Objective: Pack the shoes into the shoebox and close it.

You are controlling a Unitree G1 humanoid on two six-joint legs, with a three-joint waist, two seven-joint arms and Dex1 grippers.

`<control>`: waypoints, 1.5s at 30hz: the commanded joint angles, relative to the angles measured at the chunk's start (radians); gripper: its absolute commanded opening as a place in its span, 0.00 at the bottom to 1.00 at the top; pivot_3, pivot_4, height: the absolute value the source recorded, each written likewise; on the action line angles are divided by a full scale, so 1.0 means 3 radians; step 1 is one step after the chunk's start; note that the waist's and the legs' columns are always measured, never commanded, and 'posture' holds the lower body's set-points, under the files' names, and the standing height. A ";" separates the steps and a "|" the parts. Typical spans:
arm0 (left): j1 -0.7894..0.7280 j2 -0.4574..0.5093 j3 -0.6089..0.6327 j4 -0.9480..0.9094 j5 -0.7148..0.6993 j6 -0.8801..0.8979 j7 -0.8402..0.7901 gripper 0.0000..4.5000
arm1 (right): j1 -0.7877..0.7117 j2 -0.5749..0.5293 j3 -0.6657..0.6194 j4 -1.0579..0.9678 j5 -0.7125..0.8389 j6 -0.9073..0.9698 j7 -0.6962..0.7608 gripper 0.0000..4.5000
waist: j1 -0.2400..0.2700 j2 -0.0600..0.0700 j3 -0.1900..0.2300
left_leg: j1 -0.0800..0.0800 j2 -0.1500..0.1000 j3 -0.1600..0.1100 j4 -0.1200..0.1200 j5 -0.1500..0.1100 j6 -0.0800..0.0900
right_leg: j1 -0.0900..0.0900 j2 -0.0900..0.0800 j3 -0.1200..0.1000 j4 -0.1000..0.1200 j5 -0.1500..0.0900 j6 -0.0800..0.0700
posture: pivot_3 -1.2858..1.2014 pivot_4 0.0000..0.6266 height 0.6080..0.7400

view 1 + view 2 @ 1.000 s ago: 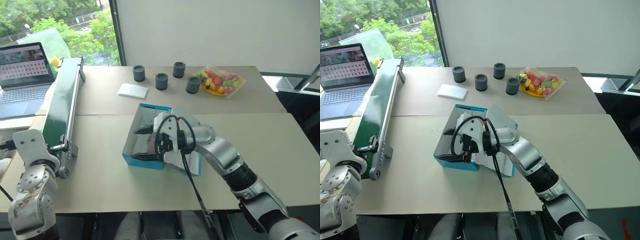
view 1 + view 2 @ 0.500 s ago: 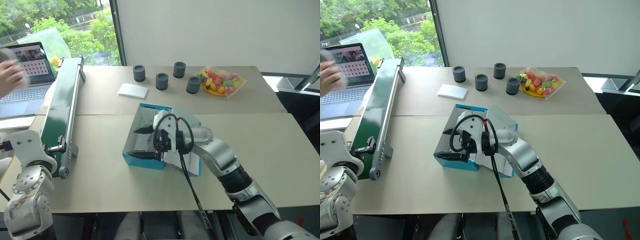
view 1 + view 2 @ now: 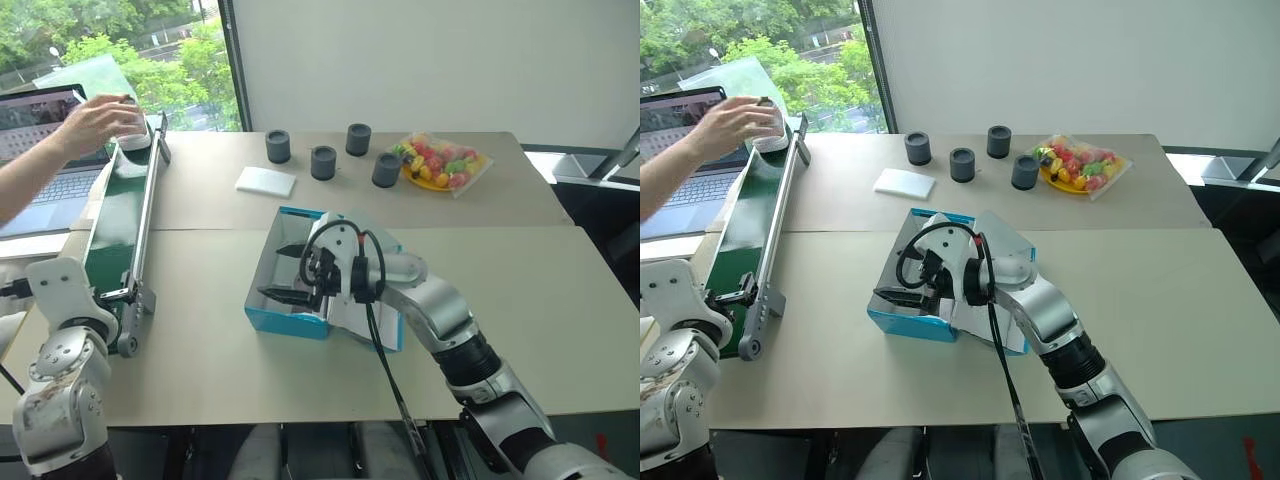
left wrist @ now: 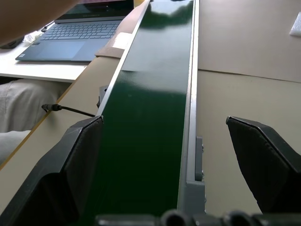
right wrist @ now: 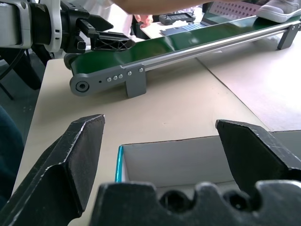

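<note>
right pincer [image 3: 290, 272] wide open, pointing left, arm extended; left pincer [image 4: 174, 155] wide open, forward.

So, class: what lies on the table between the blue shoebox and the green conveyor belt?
Nothing: in the left eye view, the tan table is bare between the shoebox and the conveyor belt.
</note>
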 commanded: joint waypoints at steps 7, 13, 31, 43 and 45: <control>-0.0048 0.0015 0.0025 0.0028 0.0024 -0.0122 -0.0002 1.00 | -0.0073 0.0103 -0.0101 -0.0023 -0.0081 -0.0014 -0.0107 1.00 | -0.0005 0.0000 0.0000 | -0.0001 0.0000 0.0000 -0.0001 0.0000 0.0000 | -0.0001 -0.0001 0.0000 0.0000 0.0000 0.0000 | 0.52 0.24 0.89; -0.0113 0.0047 0.0031 0.0103 0.0030 -0.0071 0.0022 1.00 | -0.0106 0.0161 -0.0123 0.0048 -0.0138 -0.0045 -0.0144 1.00 | -0.0006 0.0000 0.0000 | 0.0001 0.0000 0.0000 0.0000 0.0000 0.0000 | 0.0000 0.0000 0.0000 0.0001 0.0000 0.0000 | 0.52 0.24 0.89; -0.0129 0.0037 0.0041 0.0178 0.0027 0.0038 0.0062 1.00 | -0.0113 0.0355 -0.0245 0.0104 -0.0161 0.0048 -0.0228 1.00 | -0.0009 0.0000 0.0000 | 0.0000 0.0000 0.0000 -0.0001 0.0000 0.0000 | -0.0002 0.0000 0.0000 0.0001 0.0000 0.0000 | 0.52 0.24 0.89; -0.0124 0.0060 -0.0005 0.0279 0.0051 0.0029 0.0063 1.00 | -0.0071 0.0370 -0.0288 0.0040 -0.0165 0.0173 -0.0291 1.00 | -0.0008 0.0000 0.0000 | 0.0000 0.0000 0.0000 -0.0001 0.0000 0.0000 | -0.0002 -0.0001 0.0001 0.0001 0.0000 0.0000 | 0.52 0.24 0.89; -0.0116 0.0060 -0.0012 0.0296 0.0053 0.0020 0.0057 1.00 | -0.0064 0.0376 -0.0289 0.0042 -0.0177 0.0185 -0.0300 1.00 | -0.0008 0.0000 0.0000 | 0.0000 0.0000 0.0000 -0.0001 0.0000 0.0000 | -0.0002 -0.0001 0.0000 0.0001 0.0000 0.0000 | 0.52 0.24 0.89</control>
